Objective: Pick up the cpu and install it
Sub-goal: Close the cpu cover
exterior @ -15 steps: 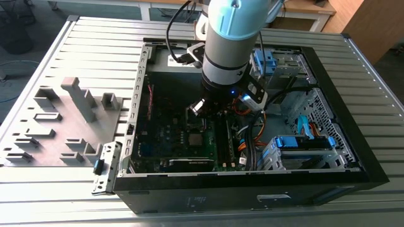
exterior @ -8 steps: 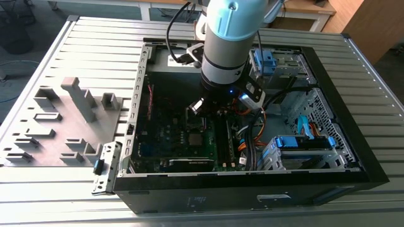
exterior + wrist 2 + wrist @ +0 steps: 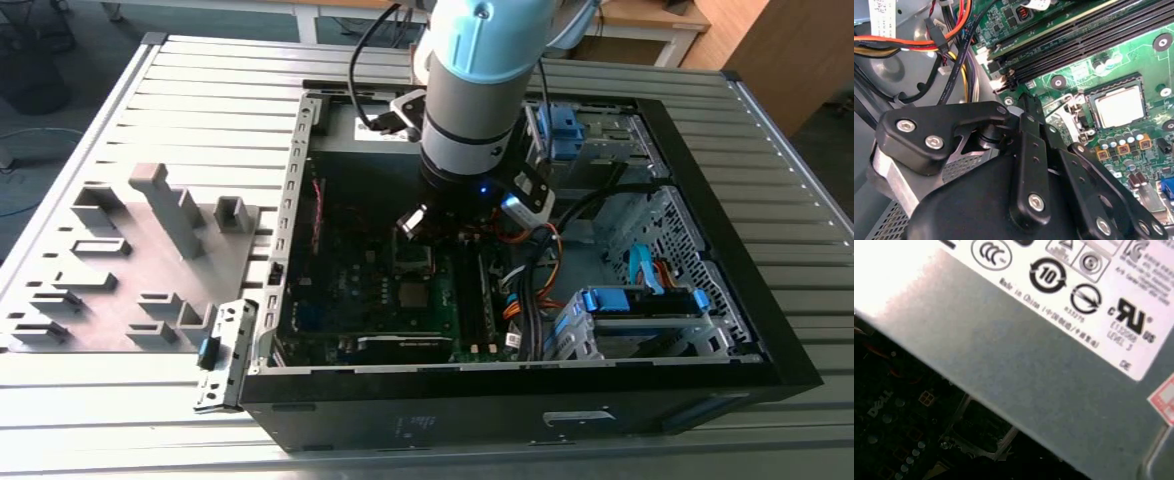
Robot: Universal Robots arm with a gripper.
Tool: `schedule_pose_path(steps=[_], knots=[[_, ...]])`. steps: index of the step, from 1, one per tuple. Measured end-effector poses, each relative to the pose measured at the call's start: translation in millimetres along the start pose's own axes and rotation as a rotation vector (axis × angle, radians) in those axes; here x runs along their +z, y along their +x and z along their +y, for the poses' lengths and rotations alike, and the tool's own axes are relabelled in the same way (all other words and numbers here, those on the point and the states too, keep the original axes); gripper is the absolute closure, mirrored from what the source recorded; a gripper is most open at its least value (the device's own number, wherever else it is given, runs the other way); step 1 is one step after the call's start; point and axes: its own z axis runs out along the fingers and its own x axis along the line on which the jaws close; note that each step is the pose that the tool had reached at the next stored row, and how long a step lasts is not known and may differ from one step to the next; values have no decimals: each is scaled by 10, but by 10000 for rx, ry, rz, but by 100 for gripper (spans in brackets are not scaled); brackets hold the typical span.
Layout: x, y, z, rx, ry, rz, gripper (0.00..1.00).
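Robotics lab or workshop. Ribbed aluminium-profile desk (image 3: 214, 110) carries an open black metal computer case (image 3: 534, 415) with its green motherboard (image 3: 1154, 70) exposed. Grey plastic fixture plate with upright holders (image 3: 134, 260) sits beside the case, silver-and-blue robot arm (image 3: 474, 90) above, light wooden furniture (image 3: 781, 50) behind.

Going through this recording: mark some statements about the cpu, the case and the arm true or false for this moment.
1. The computer case lies open on the slatted table, and the arm reaches down into it. True.
2. The cpu lies on the grey tray beside the case. False: in the second wrist view the cpu sits in its socket on the green motherboard.
3. Orange, red and yellow cables run beside the motherboard. True.
4. The grey fixture tray lies at the exterior view's right of the case. False: the fixture tray is at the exterior view's left.
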Motion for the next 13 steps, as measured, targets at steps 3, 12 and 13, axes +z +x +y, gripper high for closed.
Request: schedule_pose_path(steps=[3,12,13], knots=[[0,1,1,2,-1,-1,89],[-17,13,11,-6,-10,-87,89],[-25,14,11,-5,-8,-89,89]])
